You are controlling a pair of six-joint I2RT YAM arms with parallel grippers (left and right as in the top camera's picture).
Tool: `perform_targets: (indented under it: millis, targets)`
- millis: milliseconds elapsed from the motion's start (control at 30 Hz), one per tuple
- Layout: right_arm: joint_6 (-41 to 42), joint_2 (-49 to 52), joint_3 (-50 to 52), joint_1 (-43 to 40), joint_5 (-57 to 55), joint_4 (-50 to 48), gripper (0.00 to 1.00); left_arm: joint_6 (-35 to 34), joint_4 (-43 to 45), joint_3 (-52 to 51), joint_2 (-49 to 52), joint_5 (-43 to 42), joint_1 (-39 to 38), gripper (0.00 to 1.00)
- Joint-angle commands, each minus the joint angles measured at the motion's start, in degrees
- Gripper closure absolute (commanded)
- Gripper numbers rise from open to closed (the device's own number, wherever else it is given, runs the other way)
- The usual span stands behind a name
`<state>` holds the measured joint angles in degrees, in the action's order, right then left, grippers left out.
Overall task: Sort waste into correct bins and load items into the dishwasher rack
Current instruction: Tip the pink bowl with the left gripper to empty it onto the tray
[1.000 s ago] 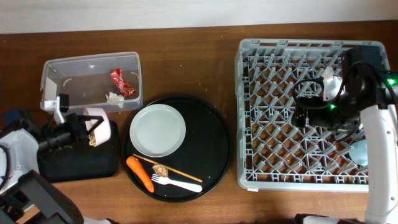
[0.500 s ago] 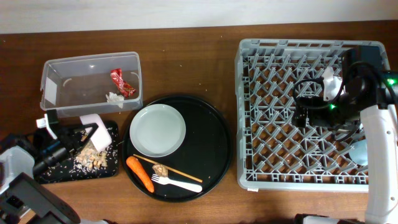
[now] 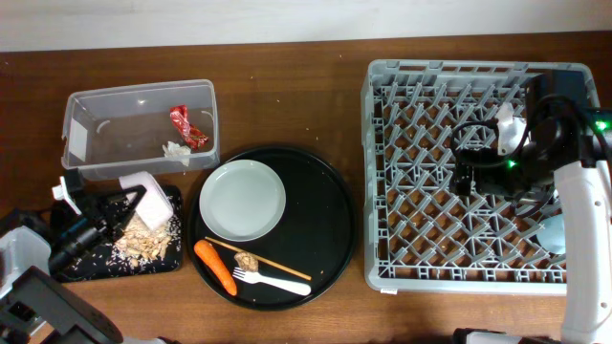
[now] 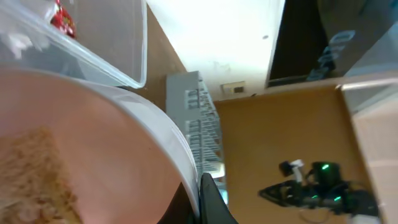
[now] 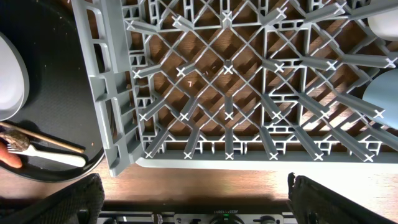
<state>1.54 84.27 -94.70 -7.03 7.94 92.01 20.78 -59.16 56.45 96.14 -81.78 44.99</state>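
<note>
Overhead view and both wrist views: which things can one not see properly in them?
Overhead: the right arm covers part of the blue cup in the rack; the brown scrap on the round tray is too small to identify.
Left wrist: the pale cup fills the left half of the picture, blurred, and the flat black tray can't be seen.
Right wrist: the left edge cuts off the plate and the carrot.

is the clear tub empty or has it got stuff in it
Not empty: a red crumpled wrapper and a small white tissue lie in the clear tub, near its right end.
</note>
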Motion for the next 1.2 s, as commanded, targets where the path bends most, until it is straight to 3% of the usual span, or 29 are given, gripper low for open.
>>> perform_targets:
  millis: [0,200,433,567,600,667,767,833,867,1067,1100,1167]
  targets:
    - [0.2,-0.3,-0.1,-0.2,-0.8,0.2,0.02,-8.7,-0.2,-0.3,0.5,-4.5,0.3,1.00]
    - [0.3,-0.3,-0.1,-0.2,-0.9,0.2,0.02,-8.7,0.8,-0.3,0.5,6.2,0.3,0.99]
    - [0.3,-0.3,-0.1,-0.2,-0.9,0.4,0.02,-7.0,3.7,-0.3,0.5,11.6,0.3,0.99]
    - [0.3,-0.3,-0.1,-0.2,-0.9,0.6,0.02,3.1,2.8,-0.3,0.5,2.6,0.3,1.00]
    - [0.3,-0.3,-0.1,-0.2,-0.9,0.6,0.02,2.4,4.2,-0.3,0.5,4.2,0.6,0.99]
    - [0.3,-0.3,-0.1,-0.2,-0.9,0.6,0.02,-5.9,4.2,-0.3,0.5,7.3,1.0,1.00]
    - [0.3,-0.3,-0.1,-0.2,-0.9,0.7,0.02,4.7,1.0,-0.3,0.5,-2.5,1.4,1.00]
    - [0.3,-0.3,-0.1,-0.2,-0.9,0.8,0.02,-3.9,0.3,-0.3,0.5,-3.2,1.8,1.00]
    - [0.2,-0.3,-0.1,-0.2,-0.9,0.8,0.02,-0.2,-1.6,-0.3,0.4,-8.5,2.1,1.00]
    - [0.3,-0.3,-0.1,-0.2,-0.9,0.8,0.01,-1.2,0.8,-0.2,0.6,-5.5,2.2,1.00]
    - [0.2,-0.3,-0.1,-0.2,-0.9,0.8,0.02,-3.3,0.0,-0.2,0.6,-5.5,2.2,1.00]
    - [0.3,-0.3,-0.1,-0.2,-1.0,0.9,0.01,0.3,-5.7,-0.1,0.3,-8.4,2.2,1.00]
